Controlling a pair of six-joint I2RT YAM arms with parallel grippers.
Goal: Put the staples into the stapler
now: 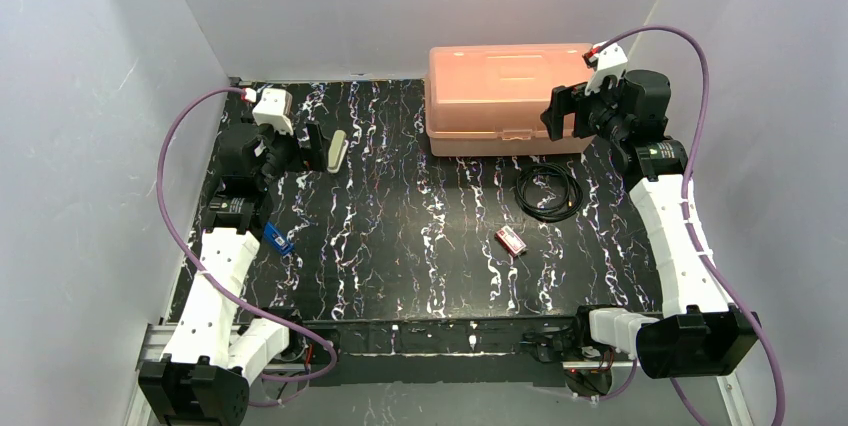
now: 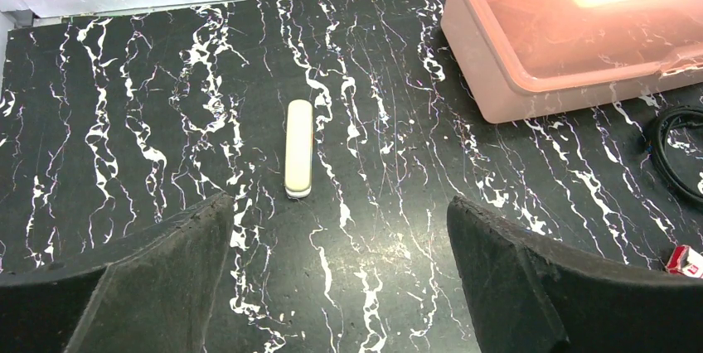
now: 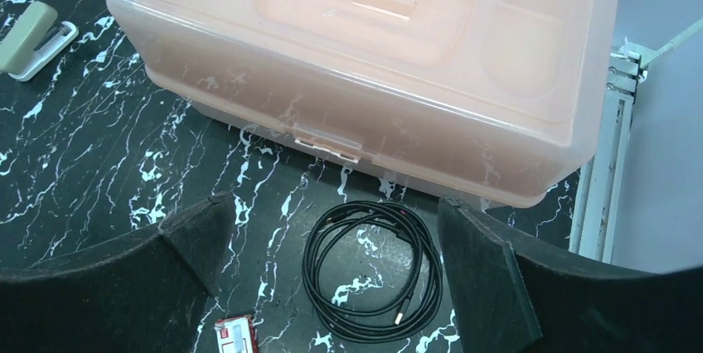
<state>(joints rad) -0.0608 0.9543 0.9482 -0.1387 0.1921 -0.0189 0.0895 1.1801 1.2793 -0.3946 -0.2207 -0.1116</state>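
The cream stapler point(image 1: 337, 151) lies shut on the black marbled table at the back left; it also shows in the left wrist view point(image 2: 298, 147) and the right wrist view point(image 3: 33, 30). A tiny red staple box point(image 1: 511, 240) lies right of centre, seen also in the right wrist view point(image 3: 235, 336) and at the edge of the left wrist view point(image 2: 686, 260). No loose staple strips show. My left gripper point(image 1: 305, 151) hangs open above the table, the stapler just beyond its fingers point(image 2: 340, 204). My right gripper point(image 1: 567, 114) is open and empty above the cable point(image 3: 327, 204).
A closed translucent pink plastic case point(image 1: 505, 96) stands at the back right. A coiled black cable point(image 1: 548, 191) lies in front of it point(image 3: 373, 270). A small blue object point(image 1: 278, 238) lies by the left arm. Grey walls enclose the table.
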